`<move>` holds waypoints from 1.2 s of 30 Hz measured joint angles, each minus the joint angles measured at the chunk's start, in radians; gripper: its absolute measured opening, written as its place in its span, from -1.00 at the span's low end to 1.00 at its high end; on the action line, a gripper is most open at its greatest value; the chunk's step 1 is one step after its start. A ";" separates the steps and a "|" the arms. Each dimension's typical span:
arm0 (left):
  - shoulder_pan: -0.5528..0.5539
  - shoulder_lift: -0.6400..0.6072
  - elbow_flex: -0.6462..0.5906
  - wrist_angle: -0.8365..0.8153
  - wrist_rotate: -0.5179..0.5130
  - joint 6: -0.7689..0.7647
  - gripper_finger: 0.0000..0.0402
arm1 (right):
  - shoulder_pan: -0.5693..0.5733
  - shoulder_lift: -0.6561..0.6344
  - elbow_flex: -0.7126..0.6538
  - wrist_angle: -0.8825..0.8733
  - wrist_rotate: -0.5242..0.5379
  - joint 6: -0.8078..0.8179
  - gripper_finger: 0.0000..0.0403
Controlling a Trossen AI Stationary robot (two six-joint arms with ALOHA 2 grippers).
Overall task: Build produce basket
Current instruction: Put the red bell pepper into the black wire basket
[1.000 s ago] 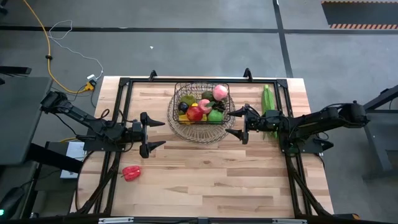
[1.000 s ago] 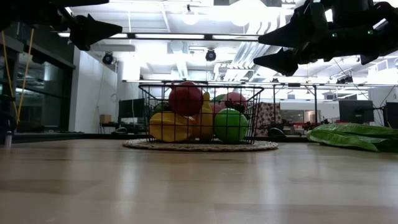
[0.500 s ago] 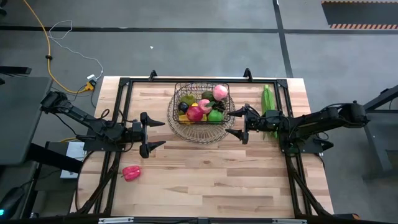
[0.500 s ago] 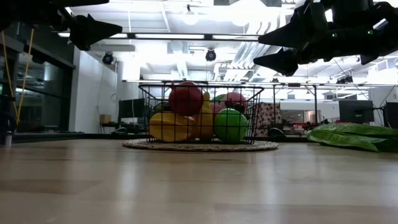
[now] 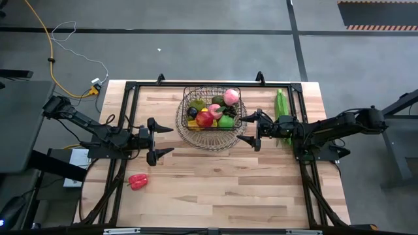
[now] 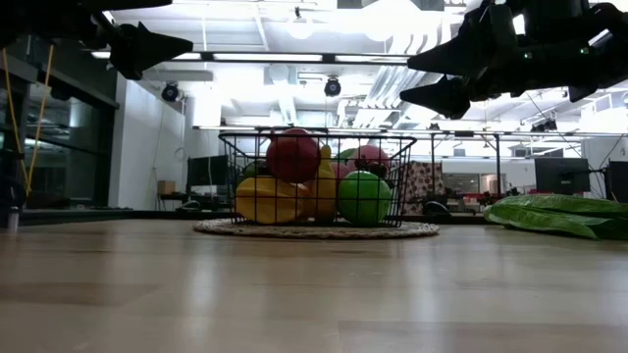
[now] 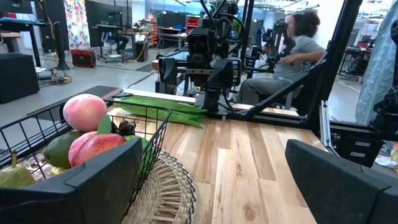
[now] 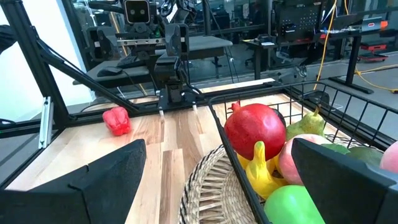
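The dark wire basket sits on a round woven mat at the table's far middle, filled with fruit: red apple, pink peaches, green apple, yellow pieces. A red pepper lies alone on the near left of the table, also in the right wrist view. The long green husk lies flat to the basket's right. My left gripper hovers open left of the basket. My right gripper hovers open at the basket's right edge. Both are empty.
A black frame runs along the table's edges. Bare wood lies across the near half of the table. A seated person shows in the room beyond the table. Cables lie on the floor at far left.
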 joint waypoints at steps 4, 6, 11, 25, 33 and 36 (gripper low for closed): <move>0.000 0.000 0.000 0.000 0.000 0.000 0.92 | 0.000 0.000 0.000 0.000 0.000 0.000 0.95; 0.000 0.000 0.000 0.000 0.000 0.000 0.92 | 0.000 0.000 0.000 0.000 0.000 0.000 0.95; 0.000 0.000 0.000 0.000 0.000 0.000 0.92 | 0.000 0.000 0.000 0.000 0.000 0.000 0.95; 0.000 0.013 0.068 -0.160 0.044 -0.189 0.92 | 0.000 0.000 0.000 0.000 0.000 0.001 0.95; -0.040 0.262 0.375 -0.816 0.214 -0.543 0.91 | 0.000 0.000 0.000 0.001 0.000 0.001 0.95; -0.072 0.393 0.508 -1.118 0.340 -0.758 0.91 | 0.000 0.000 0.000 0.001 0.000 0.001 0.95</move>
